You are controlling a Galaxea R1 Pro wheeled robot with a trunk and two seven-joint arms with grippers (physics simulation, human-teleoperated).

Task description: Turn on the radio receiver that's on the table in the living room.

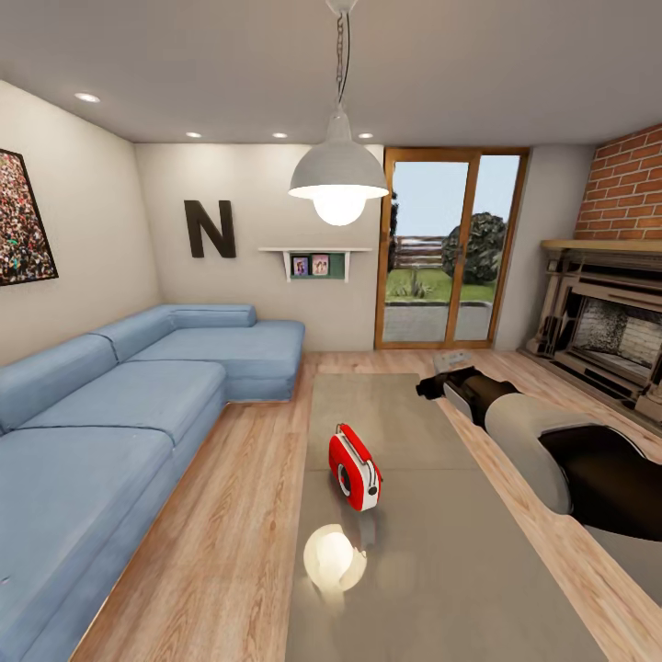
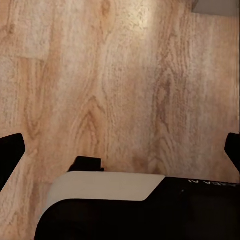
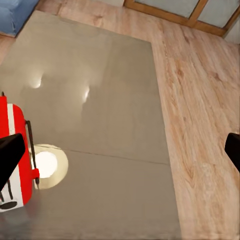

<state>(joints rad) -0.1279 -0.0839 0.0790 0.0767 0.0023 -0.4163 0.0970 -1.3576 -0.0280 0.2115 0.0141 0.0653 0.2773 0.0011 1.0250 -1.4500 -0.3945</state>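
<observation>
Head view: the radio (image 1: 355, 467), a small red box with white edge trim, a round dial on its face and a thin top handle, stands upright near the middle of the long grey surface (image 1: 478, 552), well clear of every edge. The hanging lamp (image 1: 338, 175) is mirrored as a bright disc on the glossy top just in front of the radio. The right arm (image 1: 542, 441) reaches out above the far right part of the surface, well apart from the radio. The sofa (image 1: 119, 405) lines the left wall.

Right wrist view: the right claw (image 3: 120, 152) is spread wide, its two dark fingertips (image 3: 10, 155) at opposite borders of the picture, holding nothing; the radio (image 3: 12, 155) lies beside one fingertip, below it.

Left wrist view: the left claw (image 2: 120, 150) is likewise spread and empty, hanging above the plank floor (image 2: 120, 75).

Handling, as a judgement: the radio looks rigid, light and smooth-shelled, so on a glossy top it would likely slide or tip under a sideways push. Switching it on probably calls for a light touch on the dial face, pressed downward or against the body's length rather than across it. If it must be held, the handle or the narrow trimmed sides offer the best grip.
</observation>
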